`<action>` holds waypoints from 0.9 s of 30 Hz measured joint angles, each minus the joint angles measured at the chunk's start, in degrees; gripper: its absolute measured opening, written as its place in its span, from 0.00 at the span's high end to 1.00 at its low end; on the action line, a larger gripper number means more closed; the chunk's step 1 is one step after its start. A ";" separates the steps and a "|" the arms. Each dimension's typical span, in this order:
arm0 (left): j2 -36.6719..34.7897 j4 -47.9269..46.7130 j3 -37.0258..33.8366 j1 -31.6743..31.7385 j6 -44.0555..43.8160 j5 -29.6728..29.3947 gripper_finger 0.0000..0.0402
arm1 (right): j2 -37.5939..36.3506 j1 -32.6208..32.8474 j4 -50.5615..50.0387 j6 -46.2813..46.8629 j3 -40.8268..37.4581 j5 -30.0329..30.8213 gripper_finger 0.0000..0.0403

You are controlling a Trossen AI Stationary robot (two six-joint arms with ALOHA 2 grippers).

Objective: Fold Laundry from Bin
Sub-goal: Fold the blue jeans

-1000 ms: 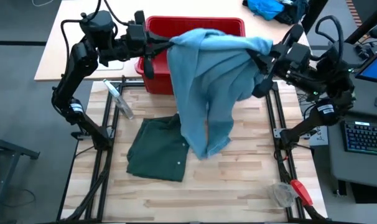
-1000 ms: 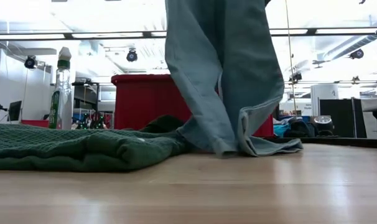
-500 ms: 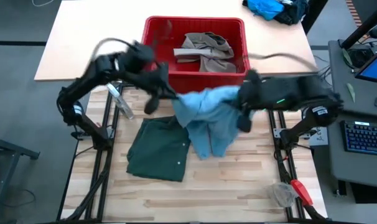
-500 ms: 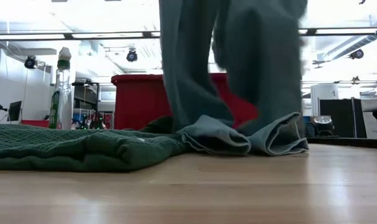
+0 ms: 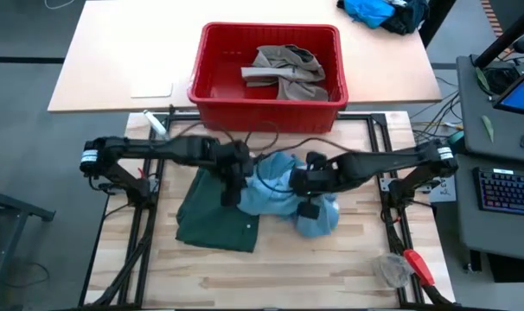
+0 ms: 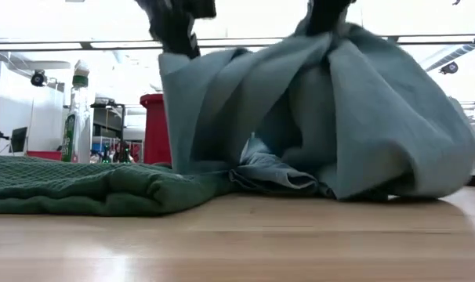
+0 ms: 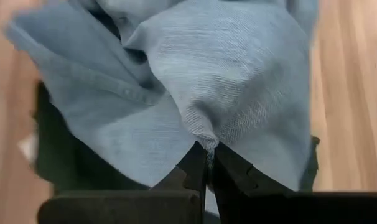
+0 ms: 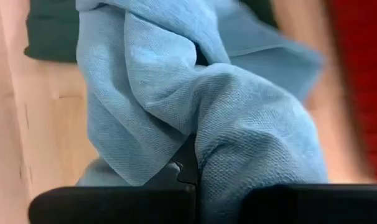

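From above, we see the red bin (image 5: 212,86) at the far middle of the table, its long axis running left to right, with a khaki-taupe garment (image 5: 284,69) crumpled inside. In front of it, on the wooden table (image 5: 331,259), the light blue denim trousers (image 5: 288,192) lie bunched in a heap between the two arms; bundled like this, we cannot tell which way their legs point. The left gripper (image 5: 232,177) and the right gripper (image 5: 303,186) meet at this heap from opposite sides, each pinched shut on the denim. The trousers overlap the right edge of the dark green shorts (image 5: 217,214), which lie flat to their left.

In the low view, we see the denim (image 6: 339,125) draped like a tent from two held points above, its lower folds resting on the table. The green shorts (image 6: 81,186) spread flat at the left, touching it. A clear bottle (image 6: 77,110) stands behind them.

In the left wrist view, the fingers (image 7: 195,168) clamp a fold of blue denim (image 7: 226,81).

In the right wrist view, we see blue denim (image 8: 238,124) bulging over the closed gripper.
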 joint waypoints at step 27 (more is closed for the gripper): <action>-0.16 24.67 -22.46 -12.60 -16.92 4.55 0.49 | -0.33 10.83 10.31 31.72 -16.61 -22.22 0.54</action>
